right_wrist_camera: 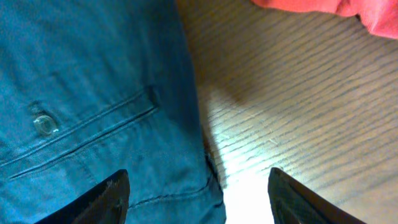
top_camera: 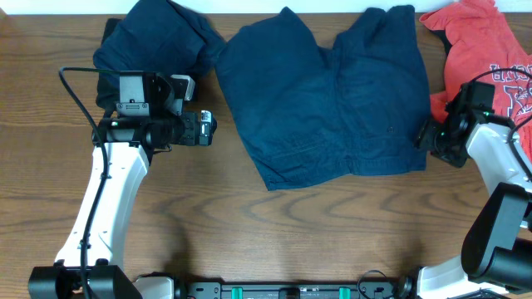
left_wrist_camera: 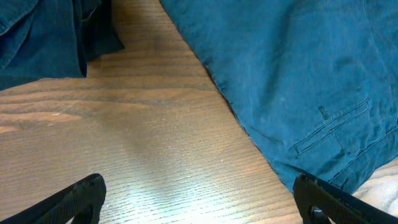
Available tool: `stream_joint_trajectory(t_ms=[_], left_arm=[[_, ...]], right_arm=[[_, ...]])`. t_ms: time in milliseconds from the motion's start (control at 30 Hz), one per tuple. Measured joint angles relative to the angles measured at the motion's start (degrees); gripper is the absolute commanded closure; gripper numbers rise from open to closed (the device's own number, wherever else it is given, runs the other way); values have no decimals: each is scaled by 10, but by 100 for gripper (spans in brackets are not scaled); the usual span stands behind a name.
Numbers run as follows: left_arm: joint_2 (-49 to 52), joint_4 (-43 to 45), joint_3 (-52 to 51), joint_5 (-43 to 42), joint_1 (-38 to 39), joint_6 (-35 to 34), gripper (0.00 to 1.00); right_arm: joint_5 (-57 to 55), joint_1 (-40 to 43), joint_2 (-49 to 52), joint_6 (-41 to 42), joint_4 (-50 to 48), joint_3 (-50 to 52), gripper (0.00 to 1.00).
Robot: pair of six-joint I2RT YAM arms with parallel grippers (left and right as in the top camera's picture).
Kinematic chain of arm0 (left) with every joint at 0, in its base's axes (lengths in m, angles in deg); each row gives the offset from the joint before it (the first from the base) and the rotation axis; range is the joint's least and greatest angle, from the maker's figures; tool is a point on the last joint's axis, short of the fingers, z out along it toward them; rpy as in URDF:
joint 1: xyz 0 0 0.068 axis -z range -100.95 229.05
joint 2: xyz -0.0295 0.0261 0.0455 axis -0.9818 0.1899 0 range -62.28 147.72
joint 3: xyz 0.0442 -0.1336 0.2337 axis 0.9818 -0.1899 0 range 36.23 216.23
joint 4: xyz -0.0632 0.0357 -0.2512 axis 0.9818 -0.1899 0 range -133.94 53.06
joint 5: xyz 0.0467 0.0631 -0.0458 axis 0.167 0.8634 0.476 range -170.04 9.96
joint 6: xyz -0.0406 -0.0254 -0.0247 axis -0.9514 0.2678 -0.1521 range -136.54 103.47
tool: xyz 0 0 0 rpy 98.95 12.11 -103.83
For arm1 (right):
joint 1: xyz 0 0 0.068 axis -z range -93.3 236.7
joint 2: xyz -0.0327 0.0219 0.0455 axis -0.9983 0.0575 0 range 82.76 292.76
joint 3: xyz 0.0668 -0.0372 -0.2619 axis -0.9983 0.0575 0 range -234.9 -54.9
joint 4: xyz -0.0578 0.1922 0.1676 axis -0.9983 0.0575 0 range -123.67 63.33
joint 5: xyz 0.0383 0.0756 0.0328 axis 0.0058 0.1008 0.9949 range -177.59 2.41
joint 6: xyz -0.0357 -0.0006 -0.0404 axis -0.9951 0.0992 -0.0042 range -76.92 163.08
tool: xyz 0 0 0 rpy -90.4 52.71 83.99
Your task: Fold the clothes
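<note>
Only partial white lettering [top_camera: 509, 85] shows on the red-orange T-shirt [top_camera: 472, 40].

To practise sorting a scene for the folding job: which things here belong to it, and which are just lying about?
Belong to the job:
flat dark navy cloth shorts
bunched dark navy garment
crumpled red-orange T-shirt with printed lettering

Just there:
brown wooden table, which only bears them
</note>
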Motion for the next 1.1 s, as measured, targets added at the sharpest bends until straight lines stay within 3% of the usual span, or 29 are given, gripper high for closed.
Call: stream_joint_trajectory(t_ms=[100,233,300,433,767,1100], left_arm=[[0,0,0,0,0,0,2],[0,0,0,0,0,0,2],[0,0,0,0,0,0,2],[0,0,0,0,0,0,2],[0,2,0,0,0,0,2],[0,13,0,0,0,0,2]], right_arm=[[5,0,0,-1,-27,24,34],[27,0,0,-5,-58,54,45],[33,0,0,-7,-66,66,58],[41,0,0,-8,-77,83,99],[50,11,-6,-9,-19,44,99],[38,32,-64,-29,71,-138,99]])
